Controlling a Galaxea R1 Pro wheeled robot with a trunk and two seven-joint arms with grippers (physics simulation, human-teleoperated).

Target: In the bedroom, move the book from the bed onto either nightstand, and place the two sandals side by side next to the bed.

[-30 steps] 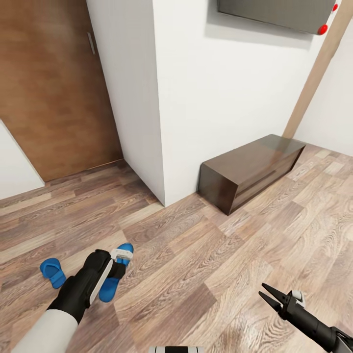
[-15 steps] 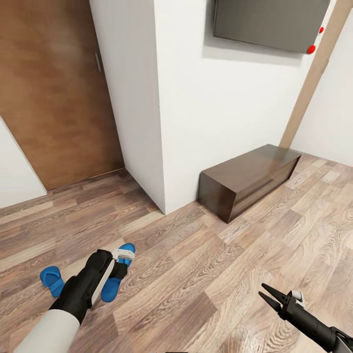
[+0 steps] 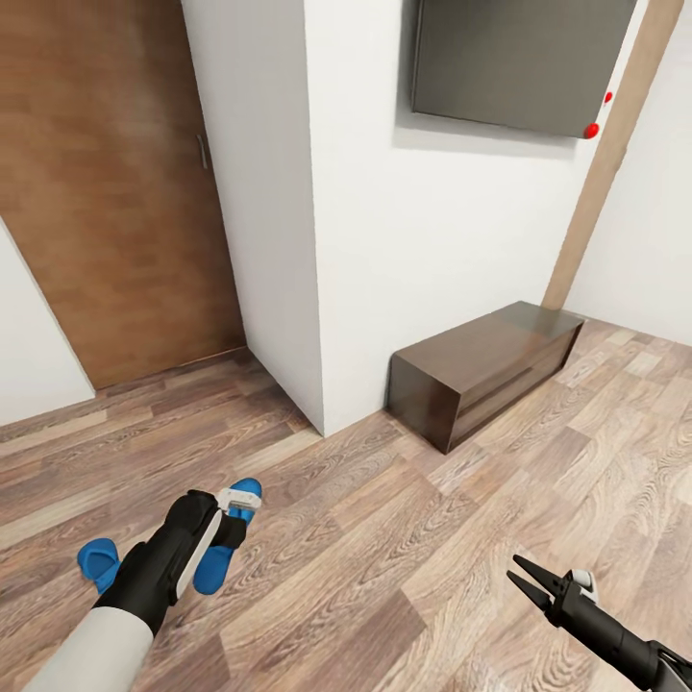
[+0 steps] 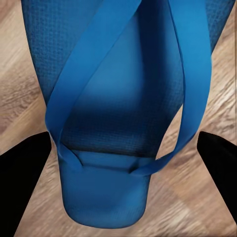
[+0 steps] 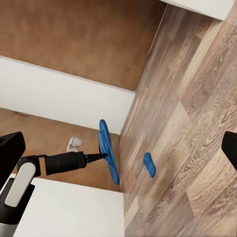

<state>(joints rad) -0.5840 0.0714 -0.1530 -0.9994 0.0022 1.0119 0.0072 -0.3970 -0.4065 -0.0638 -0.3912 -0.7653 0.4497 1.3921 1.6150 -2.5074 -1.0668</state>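
Observation:
One bright blue sandal [image 3: 213, 569] hangs off the floor at the lower left of the head view, with my left gripper [image 3: 231, 527] shut on it. Seen from the left wrist, this sandal [image 4: 123, 98] is close up, sole and straps lying between the dark fingertips [image 4: 22, 170]. The right wrist view shows it on edge [image 5: 109, 163] at the tip of my left gripper [image 5: 101, 156]. The other sandal [image 3: 98, 560] [image 5: 149, 164] lies flat on the wood floor to the left. My right gripper [image 3: 527, 575] hovers open and empty at lower right. The book, bed and nightstand are out of view.
A long low dark wooden bench [image 3: 485, 370] stands against the white wall corner [image 3: 317, 288] ahead. A brown door [image 3: 106, 192] is at the left. A dark screen [image 3: 519, 58] hangs on the wall. Wood floor [image 3: 384, 538] stretches between the arms.
The head camera has tilted upward, so wall, bench and floor sandal sit lower in the picture. Both arms hold their pose, and the left gripper keeps its sandal.

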